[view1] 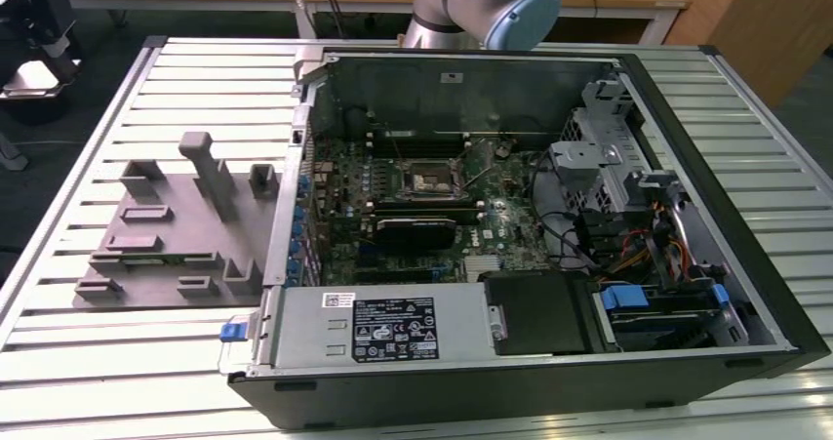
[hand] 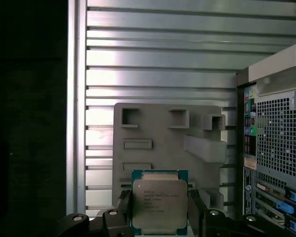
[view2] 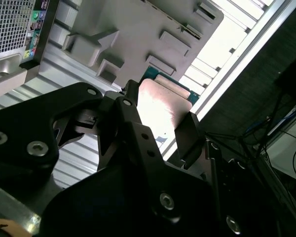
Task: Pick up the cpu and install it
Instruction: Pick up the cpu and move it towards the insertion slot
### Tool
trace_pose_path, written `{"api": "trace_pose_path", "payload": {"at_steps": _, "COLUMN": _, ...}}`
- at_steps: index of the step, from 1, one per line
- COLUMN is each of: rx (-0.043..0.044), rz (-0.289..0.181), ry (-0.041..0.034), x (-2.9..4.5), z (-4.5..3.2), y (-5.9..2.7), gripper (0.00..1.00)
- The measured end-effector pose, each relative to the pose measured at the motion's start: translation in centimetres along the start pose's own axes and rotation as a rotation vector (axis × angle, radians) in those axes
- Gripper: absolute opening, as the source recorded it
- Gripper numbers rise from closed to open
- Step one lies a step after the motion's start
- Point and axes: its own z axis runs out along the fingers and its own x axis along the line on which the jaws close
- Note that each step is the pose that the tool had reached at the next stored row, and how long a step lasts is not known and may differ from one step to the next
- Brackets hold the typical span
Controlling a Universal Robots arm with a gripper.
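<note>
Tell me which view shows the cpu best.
First wrist view: the cpu faces the camera flat-on, metal top and green rim plain, gripped by the end effector. The second wrist view catches it obliquely, glare-washed, partly behind the end effector. The exterior view frames the computer case.

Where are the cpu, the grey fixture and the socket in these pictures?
cpu point(hand: 159, 205): first wrist view, middle of its metal top.
grey fixture point(hand: 163, 148): first wrist view, bare flat part of its plate.
socket point(view1: 426, 179): exterior view, middle of its square frame.
</note>
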Motion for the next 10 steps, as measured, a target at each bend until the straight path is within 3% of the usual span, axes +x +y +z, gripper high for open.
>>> {"api": "trace_pose_path", "payload": {"at_steps": 10, "rx": -0.0001, "rz": 0.0, "ry": 0.0, "x": -1.11, "z": 0.09, "y": 0.05, "gripper": 0.54}}
